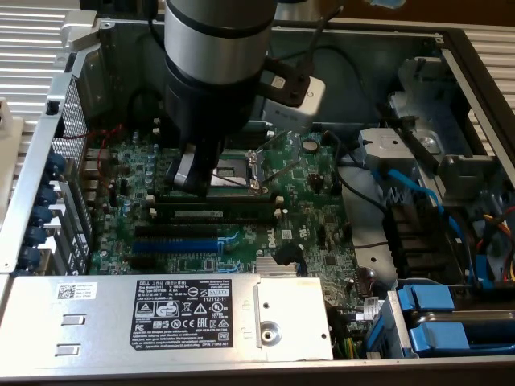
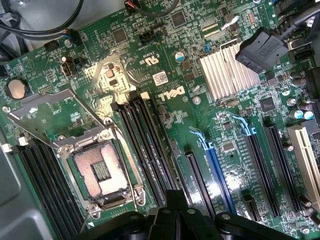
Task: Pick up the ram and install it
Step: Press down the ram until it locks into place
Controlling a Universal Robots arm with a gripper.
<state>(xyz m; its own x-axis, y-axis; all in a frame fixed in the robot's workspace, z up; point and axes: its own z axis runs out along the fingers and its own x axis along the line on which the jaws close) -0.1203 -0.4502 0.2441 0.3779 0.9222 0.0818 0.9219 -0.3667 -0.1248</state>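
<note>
Claw shut over the socket, ram at the black slots

Claw (image 1: 191, 173) hangs at the end of the arm (image 1: 216, 48), low over the board (image 1: 310, 221), and you see its tip at the 9 o'clock edge of the open socket (image 1: 235, 166). In the wrist view the claw (image 2: 172, 207) has its dark fingers pressed together, with no gap between them. You cannot tell from either view whether anything thin is pinched there.

Look at 6 o'clock from the socket in the exterior view: a long dark stick with a pale label, the ram (image 1: 213, 214), lies along the black slots (image 1: 216, 201) between their white end clips. It sits apart from the claw. You cannot tell whether it is fully seated.

The blue slot (image 1: 175, 244) runs parallel, further toward 6 o'clock. The heatsink (image 1: 278, 268) stands at 4 o'clock from the ram. The silver box (image 1: 121, 314) with its black label fills the case at 7 o'clock.

In the wrist view the socket (image 2: 102, 172) is open, beside the black slots (image 2: 142, 145), and the claw's tip is over their near ends.
</note>
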